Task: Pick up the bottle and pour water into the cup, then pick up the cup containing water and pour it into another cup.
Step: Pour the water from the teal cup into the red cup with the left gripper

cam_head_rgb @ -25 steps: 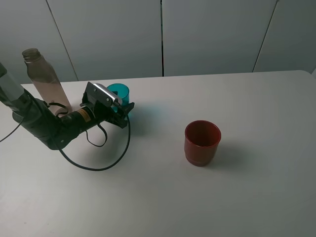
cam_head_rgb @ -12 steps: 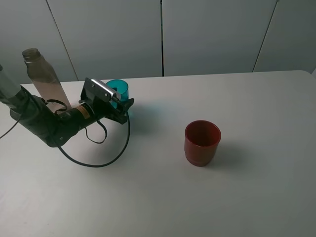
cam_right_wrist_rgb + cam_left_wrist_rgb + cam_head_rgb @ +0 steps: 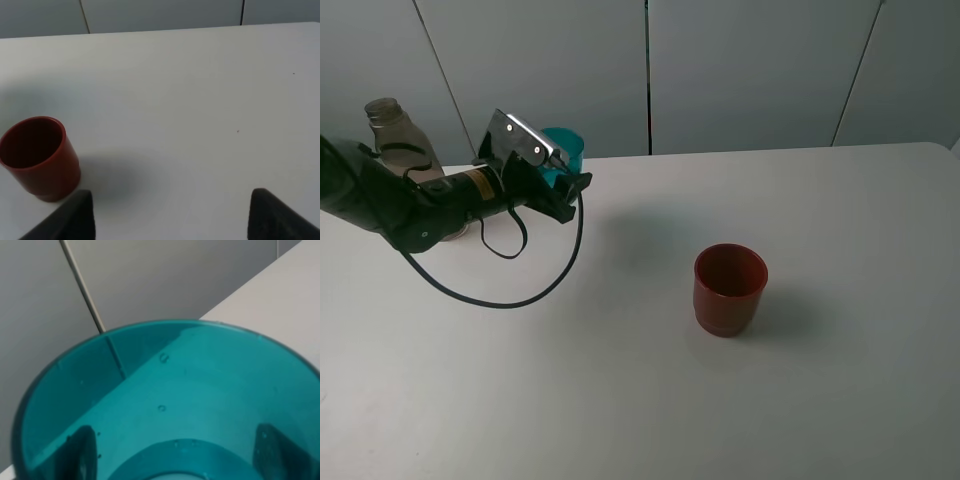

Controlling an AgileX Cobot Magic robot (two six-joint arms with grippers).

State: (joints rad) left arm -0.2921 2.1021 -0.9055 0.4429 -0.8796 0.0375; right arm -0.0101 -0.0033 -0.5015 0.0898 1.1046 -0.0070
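I see the left gripper point(image 3: 563, 172) clamped on the teal cup point(image 3: 567, 148), held off the table point(image 3: 620, 400) at upper left beside the bottle point(image 3: 400, 140); red-brown cup point(image 3: 730, 290) right of centre, right gripper point(image 3: 170, 215) spread wide.

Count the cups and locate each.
2. The small translucent teal plastic cup sits in the left gripper, far left; the wider red-brown cup stands on the white table, right of centre.

We can read no text, number or brand in any view. The yellow band point(image 3: 473, 186) on the arm behind the left gripper point(image 3: 568, 180), upper left of the frame, is too small to show lettering.
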